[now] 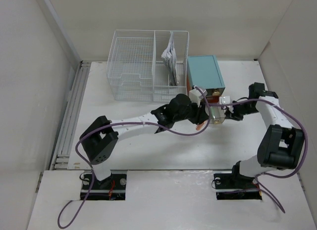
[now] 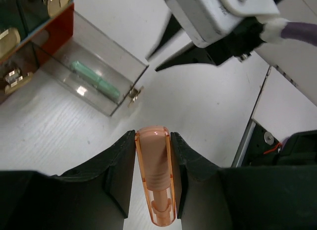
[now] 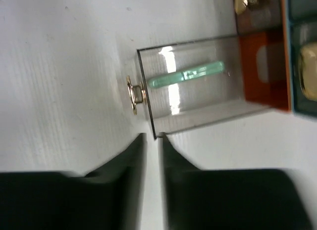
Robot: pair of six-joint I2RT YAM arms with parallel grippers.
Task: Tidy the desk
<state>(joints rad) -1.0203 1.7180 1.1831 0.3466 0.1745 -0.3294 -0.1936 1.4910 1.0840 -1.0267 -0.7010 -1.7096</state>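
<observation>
The worktop (image 1: 163, 150) lay flat and rigid under everything, with nothing there to lift. The piece to mind was the orange plastic stick (image 2: 154, 180), which looked light, stiff and probably slick, and best pinched across its flat sides. The left hand (image 2: 152, 141) was clamped on it, stretched forward toward the clear drawer (image 3: 198, 111). The right hand (image 3: 152, 138), fingers slightly apart and empty, hung at the drawer's corner.

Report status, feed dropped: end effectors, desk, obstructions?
Left end effector shut on orange pen. Right end effector empty, slightly open, beside extended clear drawer with green pen. Desk: nothing blocking.
</observation>
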